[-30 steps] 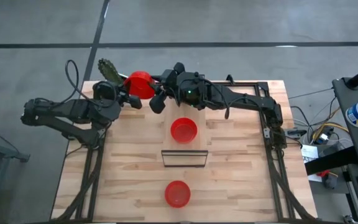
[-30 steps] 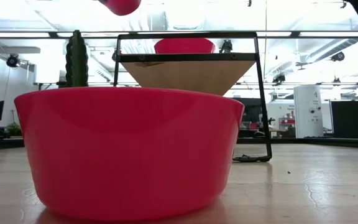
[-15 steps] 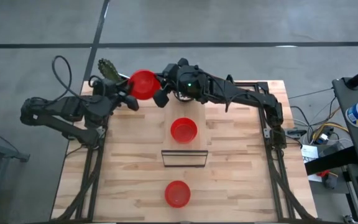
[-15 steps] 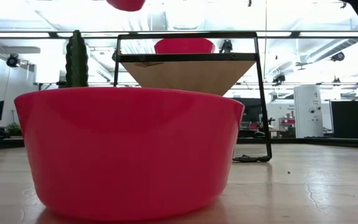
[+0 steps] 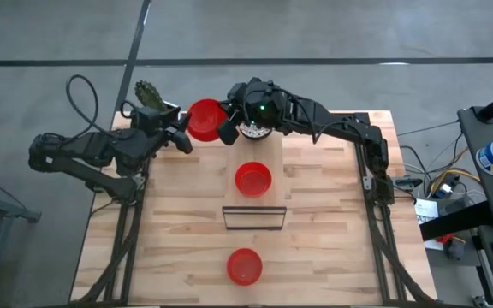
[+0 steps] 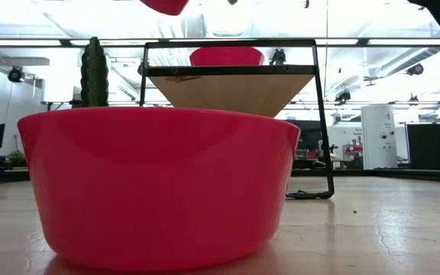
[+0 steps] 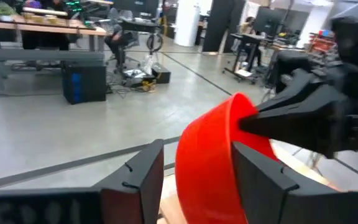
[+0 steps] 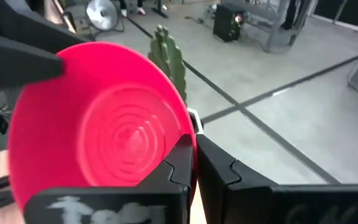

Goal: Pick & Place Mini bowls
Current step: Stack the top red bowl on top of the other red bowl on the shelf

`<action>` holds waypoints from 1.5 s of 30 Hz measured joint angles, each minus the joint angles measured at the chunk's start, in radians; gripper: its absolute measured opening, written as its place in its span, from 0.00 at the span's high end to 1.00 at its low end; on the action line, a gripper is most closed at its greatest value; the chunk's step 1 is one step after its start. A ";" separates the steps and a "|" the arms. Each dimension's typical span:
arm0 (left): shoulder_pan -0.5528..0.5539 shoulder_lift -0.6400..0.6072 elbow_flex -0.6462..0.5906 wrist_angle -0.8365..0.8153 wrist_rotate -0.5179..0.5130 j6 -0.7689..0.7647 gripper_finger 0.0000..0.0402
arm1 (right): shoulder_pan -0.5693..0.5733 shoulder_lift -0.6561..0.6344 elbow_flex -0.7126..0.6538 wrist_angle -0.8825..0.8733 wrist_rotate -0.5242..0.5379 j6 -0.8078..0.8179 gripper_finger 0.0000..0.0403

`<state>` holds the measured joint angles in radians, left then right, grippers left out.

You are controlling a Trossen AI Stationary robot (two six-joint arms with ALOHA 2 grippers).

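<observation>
A glossy red mini bowl hangs in the air over the table's far left, tilted on edge, and shows at the top of the low view. My right gripper is shut on it. My left gripper is open; its fingers stand on either side of the bowl's wall. A second red bowl sits on its base on a raised wooden shelf. A third red bowl rests on the table near the front edge. A speckled bowl shows partly under my right arm. My right gripper pinches the red bowl's rim, one finger inside the bowl and one outside. The fingers come roughly level from the table's right side. The bowl is lifted clear of the table, tilted, with its hollow facing back along my right arm.
A green cactus in a pot stands at the far left corner, close behind my left gripper. The black wire frame of the shelf stands mid-table. Bare wooden tabletop lies to the right and left of the near bowl.
The red bowl has passed from my left gripper to my right one. It has shifted a little toward the table's right edge with my right gripper, still in the air. My left gripper has let go and stays beside it.
</observation>
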<state>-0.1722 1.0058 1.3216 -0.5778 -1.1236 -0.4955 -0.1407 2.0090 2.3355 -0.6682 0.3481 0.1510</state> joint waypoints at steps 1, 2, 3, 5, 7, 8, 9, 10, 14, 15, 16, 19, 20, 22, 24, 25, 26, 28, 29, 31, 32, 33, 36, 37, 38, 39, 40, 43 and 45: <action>0.000 0.000 0.000 0.019 0.010 0.021 0.57 | -0.002 0.000 0.001 -0.011 0.001 0.002 0.98; 0.000 0.000 0.000 0.039 0.012 0.046 0.57 | -0.005 0.000 0.001 -0.019 0.001 0.003 0.98; 0.000 0.000 0.000 0.060 0.011 0.071 0.57 | -0.008 0.000 0.001 -0.025 0.001 0.004 0.98; 0.000 0.000 0.000 0.099 0.011 0.115 0.57 | -0.012 0.000 0.000 -0.038 0.001 0.004 0.98; 0.000 -0.001 0.000 0.135 0.011 0.179 0.57 | -0.014 0.000 0.001 -0.047 -0.011 0.009 0.98; 0.000 -0.001 0.000 0.154 0.011 0.219 0.57 | -0.014 0.000 0.001 -0.055 -0.018 0.015 0.98; 0.000 -0.003 0.000 0.178 0.010 0.260 0.57 | -0.014 -0.001 0.001 -0.066 -0.022 0.019 0.98; -0.001 -0.005 0.000 0.198 0.010 0.296 0.57 | -0.014 -0.001 0.001 -0.081 -0.031 0.023 0.98; -0.001 -0.015 0.000 0.267 0.008 0.356 0.57 | -0.021 -0.001 0.001 -0.124 -0.073 0.055 0.98; -0.001 -0.015 0.000 0.281 0.008 0.368 0.57 | -0.022 -0.001 0.001 -0.133 -0.073 0.057 0.98; -0.001 -0.018 0.000 0.288 0.008 0.379 0.57 | -0.022 -0.002 0.001 -0.142 -0.073 0.059 0.98; -0.001 -0.025 0.000 0.306 0.008 0.394 0.57 | -0.022 -0.004 0.001 -0.169 -0.098 0.073 0.98; -0.001 -0.028 0.000 0.309 0.009 0.395 0.57 | -0.023 -0.005 0.001 -0.183 -0.112 0.079 0.98; -0.001 -0.034 0.000 0.312 0.013 0.395 0.57 | -0.025 -0.012 0.001 -0.222 -0.133 0.092 0.98; -0.001 -0.040 0.000 0.316 0.015 0.395 0.57 | -0.028 -0.021 0.001 -0.262 -0.138 0.107 0.98; -0.001 -0.044 0.000 0.316 0.015 0.395 0.57 | -0.028 -0.026 0.001 -0.282 -0.140 0.117 0.98; -0.001 -0.047 0.000 0.317 0.015 0.395 0.57 | -0.029 -0.033 0.001 -0.300 -0.140 0.123 0.98; -0.001 -0.054 0.000 0.317 0.015 0.391 0.57 | -0.029 -0.043 0.000 -0.327 -0.140 0.131 0.98; -0.001 -0.057 0.000 0.316 0.015 0.388 0.57 | -0.029 -0.052 0.001 -0.335 -0.142 0.138 0.98; -0.001 -0.060 0.000 0.317 0.015 0.386 0.57 | -0.028 -0.067 0.000 -0.350 -0.142 0.157 0.98; -0.002 -0.061 0.000 0.316 0.015 0.386 0.57 | -0.028 -0.077 0.000 -0.351 -0.147 0.167 0.98; -0.002 -0.061 0.000 0.316 0.016 0.385 0.57 | -0.028 -0.084 0.001 -0.360 -0.149 0.179 0.98; -0.002 -0.061 0.000 0.316 0.016 0.384 0.57 | -0.032 -0.109 0.001 -0.423 -0.181 0.213 0.98; -0.002 -0.061 0.000 0.316 0.017 0.380 0.57 | -0.033 -0.116 0.001 -0.450 -0.192 0.227 0.98; -0.002 -0.061 0.000 0.316 0.019 0.372 0.57 | -0.033 -0.121 0.001 -0.482 -0.208 0.242 0.98; -0.002 -0.061 0.000 0.316 0.019 0.366 0.57 | -0.033 -0.126 0.001 -0.512 -0.223 0.250 0.98; -0.002 -0.061 -0.001 0.316 0.020 0.362 0.57 | -0.033 -0.130 0.001 -0.536 -0.244 0.260 0.98; -0.002 -0.060 -0.001 0.316 0.020 0.358 0.57 | -0.032 -0.135 0.001 -0.592 -0.319 0.300 0.98; -0.002 -0.060 -0.001 0.316 0.020 0.354 0.57 | -0.032 -0.135 0.001 -0.622 -0.340 0.317 0.98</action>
<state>-0.1738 0.9455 1.3205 -0.2619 -1.1038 -0.1416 -0.1722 1.8736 2.3363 -1.2905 0.0078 0.4683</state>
